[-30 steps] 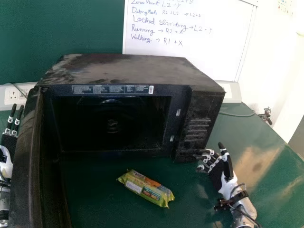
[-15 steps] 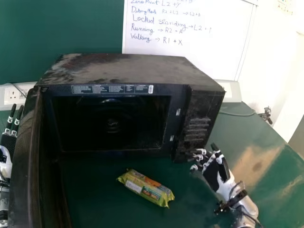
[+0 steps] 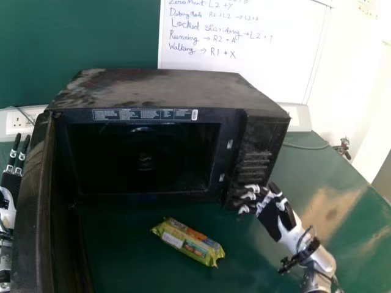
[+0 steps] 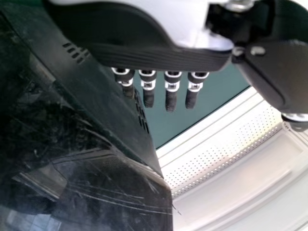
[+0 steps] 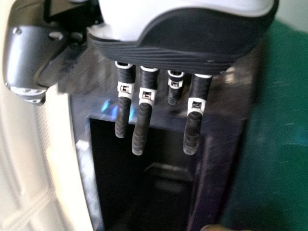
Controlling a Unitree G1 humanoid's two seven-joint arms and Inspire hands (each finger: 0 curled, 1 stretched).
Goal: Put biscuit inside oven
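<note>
Microwave oven (image 3: 162,90) stands on a green table (image 3: 238,265) with its door (image 3: 32,207) swung open at the left, and a yellow-green biscuit packet (image 3: 188,242) lies on the table in front of the dark cavity. Right of the packet, the right hand (image 3: 272,220), fingers extended and open, is near the oven's control panel (image 3: 254,149). Left of the door is the left hand (image 3: 11,181), its fingers straight.

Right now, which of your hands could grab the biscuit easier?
Probably my right hand: it is nearer the biscuit packet, while the open oven door stands between the packet and my left hand.
</note>
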